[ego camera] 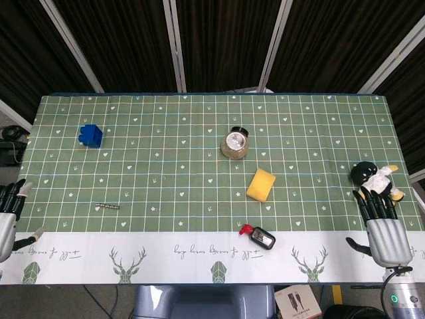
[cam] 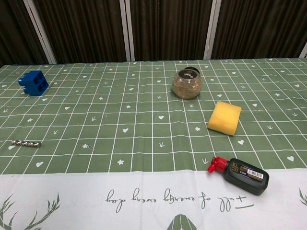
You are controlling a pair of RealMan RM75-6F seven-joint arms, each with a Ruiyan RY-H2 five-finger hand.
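- Head view: the right hand (ego camera: 383,226) hovered at the table's (ego camera: 199,166) right edge, fingers straight and apart, grasping nothing; its fingertips overlapped the penguin toy (ego camera: 372,177).
- Head view: the left hand (ego camera: 9,216) waited at the left edge, fingers loose and empty, well apart from the small metal chain (ego camera: 107,206).
- Chest view: neither hand showed. A blue block (cam: 34,82) stood far left, a glass jar (cam: 187,84) near the middle, a yellow sponge (cam: 224,117) right of it, and a small black bottle (cam: 240,174) with a red cap lay nearest the front edge.
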